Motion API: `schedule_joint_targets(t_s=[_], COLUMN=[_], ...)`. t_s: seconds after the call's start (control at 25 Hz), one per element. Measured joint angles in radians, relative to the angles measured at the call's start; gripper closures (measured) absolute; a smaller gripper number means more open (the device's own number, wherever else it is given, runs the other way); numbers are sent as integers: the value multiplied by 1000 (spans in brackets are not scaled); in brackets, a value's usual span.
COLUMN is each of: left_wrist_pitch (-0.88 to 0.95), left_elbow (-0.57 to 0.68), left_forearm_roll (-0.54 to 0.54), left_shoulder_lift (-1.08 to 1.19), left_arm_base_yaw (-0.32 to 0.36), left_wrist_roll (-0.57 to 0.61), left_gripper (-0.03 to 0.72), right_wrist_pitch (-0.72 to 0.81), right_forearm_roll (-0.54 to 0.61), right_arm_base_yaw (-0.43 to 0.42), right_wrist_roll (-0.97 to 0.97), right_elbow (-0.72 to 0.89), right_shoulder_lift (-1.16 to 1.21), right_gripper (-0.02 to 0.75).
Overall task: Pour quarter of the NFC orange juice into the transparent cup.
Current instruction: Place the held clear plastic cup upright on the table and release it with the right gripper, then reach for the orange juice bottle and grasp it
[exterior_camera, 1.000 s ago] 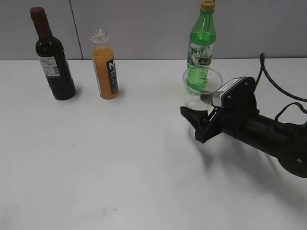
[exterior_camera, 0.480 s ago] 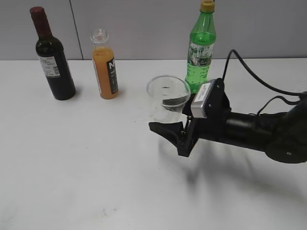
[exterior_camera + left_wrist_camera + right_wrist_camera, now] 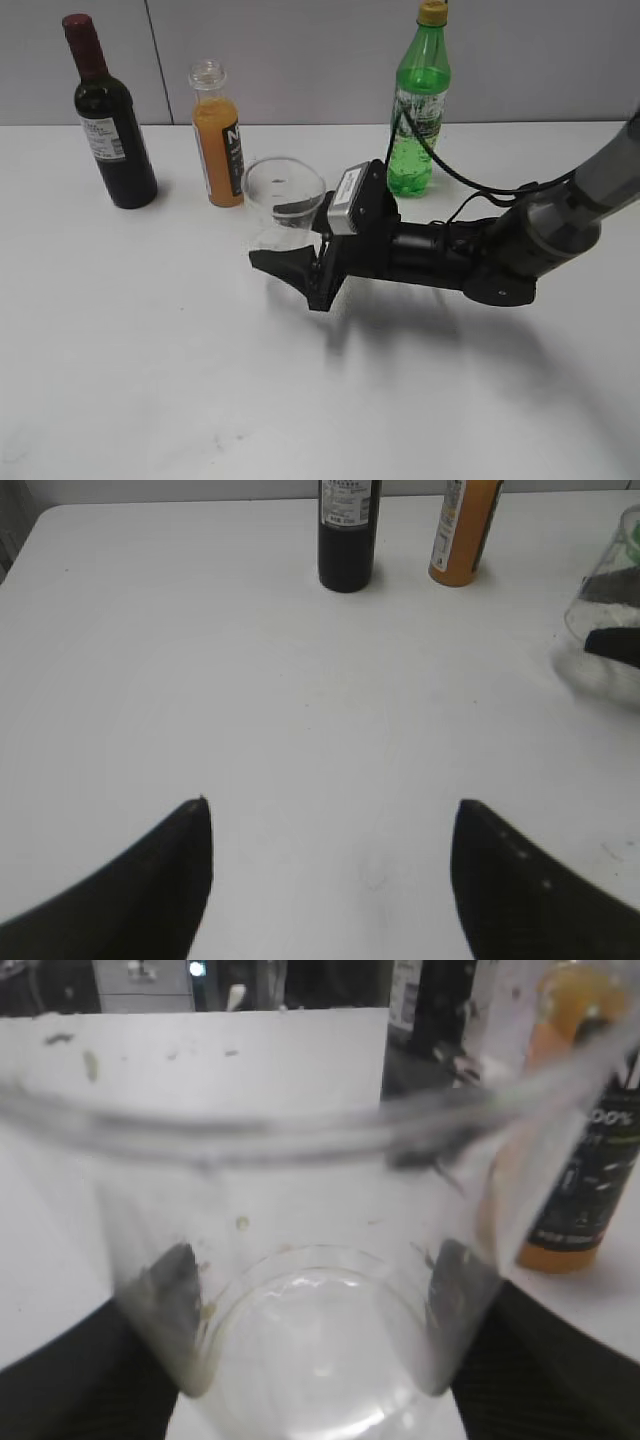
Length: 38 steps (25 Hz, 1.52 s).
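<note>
The right gripper (image 3: 290,250) is clamped on the transparent cup (image 3: 285,203), one black finger on each side of its lower wall, as the right wrist view confirms; the cup (image 3: 300,1290) is empty and upright, and whether its base touches the white table (image 3: 150,380) cannot be told; the right arm (image 3: 470,250) reaches in low from the right edge toward the middle of the surface. The NFC orange juice (image 3: 219,135) stands uncapped near the rear edge, left of centre, just beside the cup and apart from it; the bottle holds orange liquid up to its shoulder. A dark wine bottle (image 3: 108,115) stands near the rear left corner; a green soda bottle (image 3: 416,100) stands near the rear edge, right of centre, behind the arm. The left gripper (image 3: 330,875) has its fingers spread apart over bare table, holding nothing; the left wrist view shows the wine bottle (image 3: 348,530) and the juice (image 3: 465,530) at the far edge.
</note>
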Motion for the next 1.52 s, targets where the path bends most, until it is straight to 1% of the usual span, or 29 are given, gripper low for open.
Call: schedule_joint_targets(t_s=[0.2,0.44,0.6,0.72,0.84,0.96,1.04,1.2,1.32,1.52], left_wrist_pitch=[0,0,0,0,0,0,0,0,0,0], left_elbow=[0,0,0,0,0,0,0,0,0,0], left_forearm_roll=[0,0,0,0,0,0,0,0,0,0], left_shoulder_lift=[0,0,0,0,0,0,0,0,0,0], left_arm_base_yaw=[0,0,0,0,0,0,0,0,0,0], left_wrist_roll=[0,0,0,0,0,0,0,0,0,0], left_gripper=[121,121,121,121,121,121,121,121,121,121], right_wrist_pitch=[97,179,210,261,336,399,426,453,481,492], right_forearm_roll=[-138,-176,-200,-248,-350,-500,-624,-836,-901,-922], right_arm_base_yaw=[0,0,0,0,-1,-9,-18,-64,-109,-178], right_wrist_roll=[9,116,150,190,278,409,495,680,775,866], right_elbow=[-62,-95,-98,-103,-105,-105,-106,-106,-103,-102], right_shoulder_lift=[58,86,83,61,17,-25,-51,-103,-136,-241], right_gripper=[200,197,137,119,117,117,117,120,129,147])
